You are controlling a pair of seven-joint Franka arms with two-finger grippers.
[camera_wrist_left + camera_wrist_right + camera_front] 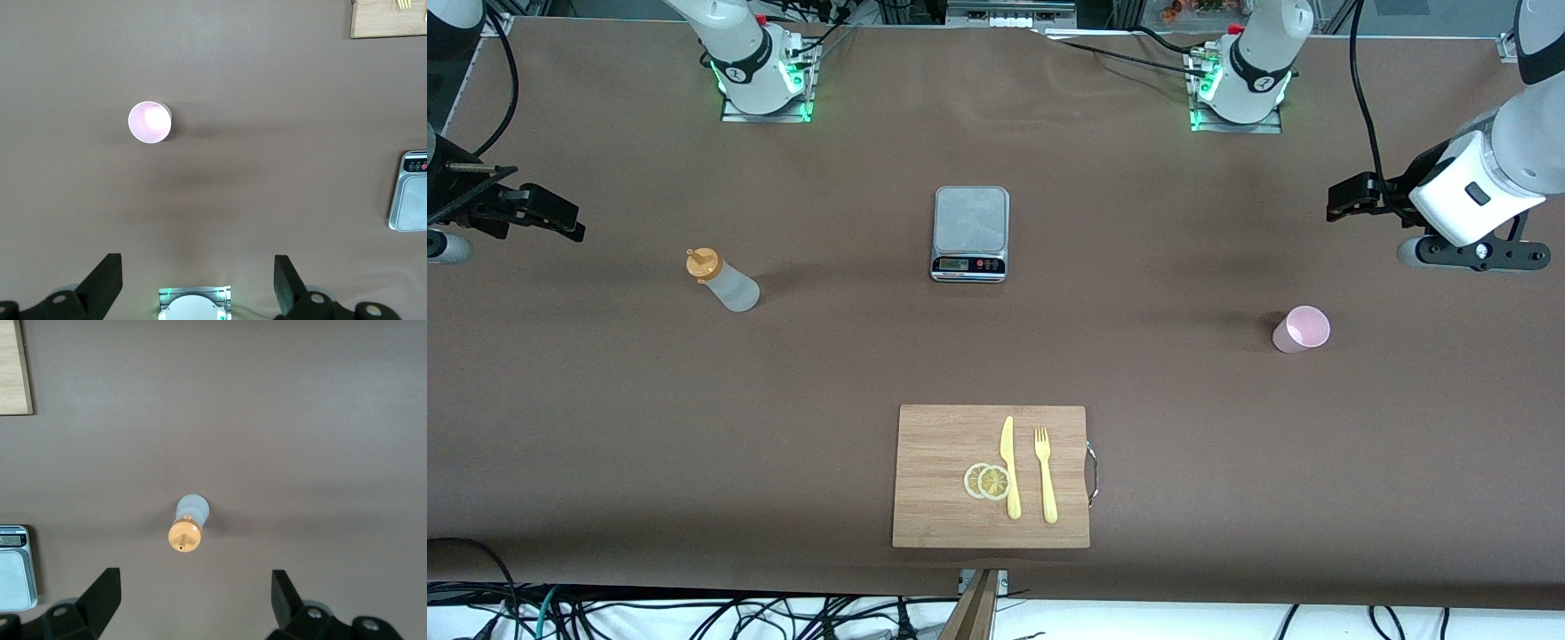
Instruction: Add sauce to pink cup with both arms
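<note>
Brown tabletop (605,400) carrying silver kitchen scale (970,233) as landmark. Translucent whitish squeeze bottle with orange nozzle cap (724,280) standing toward right arm's end from scale; pale pink plastic tumbler (1301,329) toward left arm's end. Left gripper (197,283) and right gripper (195,600) hovering, jaws apart, nothing held. Bottle likely light, soft-walled: gripping mid-body gently.

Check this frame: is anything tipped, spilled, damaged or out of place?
Nothing stands out. The translucent squeeze bottle with the orange cap and the pale pink plastic cup both stand upright on the brown table, with no spill visible. Both open grippers, left gripper and right gripper, hang above it, holding nothing.
</note>
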